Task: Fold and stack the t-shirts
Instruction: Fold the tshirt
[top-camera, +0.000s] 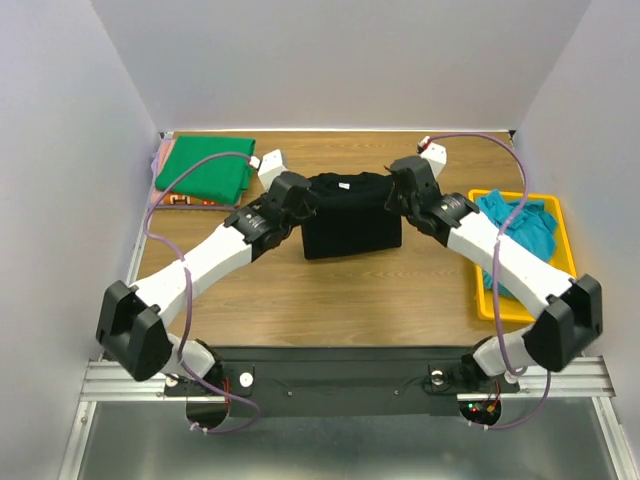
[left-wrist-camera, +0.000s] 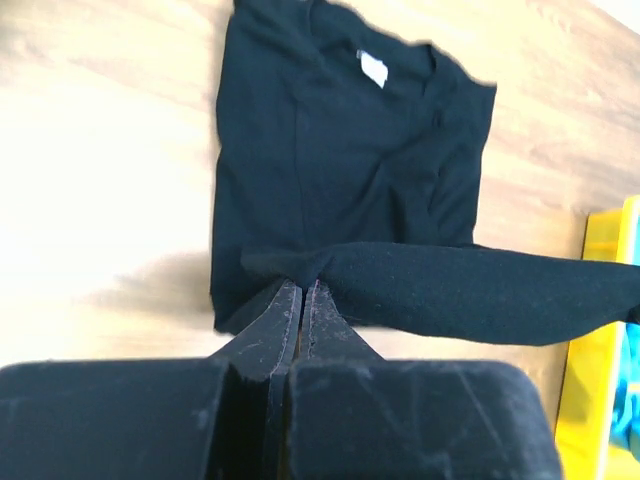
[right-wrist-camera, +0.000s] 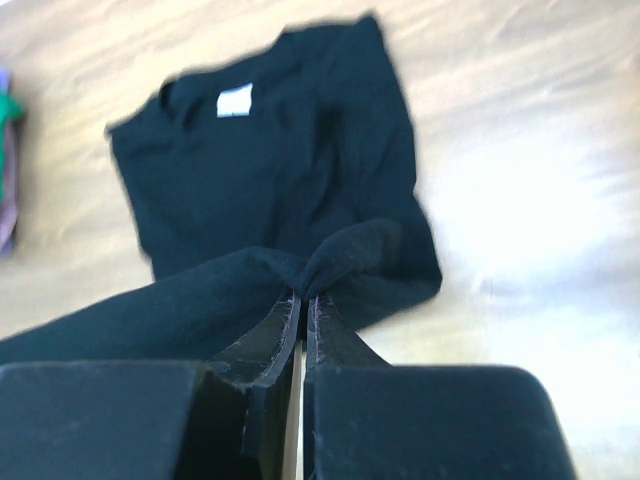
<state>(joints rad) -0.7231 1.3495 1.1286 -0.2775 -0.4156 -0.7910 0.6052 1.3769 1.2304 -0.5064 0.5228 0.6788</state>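
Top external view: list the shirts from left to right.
green shirt → black shirt → teal shirt

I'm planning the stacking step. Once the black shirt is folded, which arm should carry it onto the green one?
Probably the left. The green shirt lies at the far left, beyond the left gripper; the right gripper, also pinching the black shirt, is farther away.

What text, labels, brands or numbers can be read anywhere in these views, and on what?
No text is legible in any view.
The white neck tag inside the collar of the black t-shirt is too small and blurred to read.
No other print or markings are visible.
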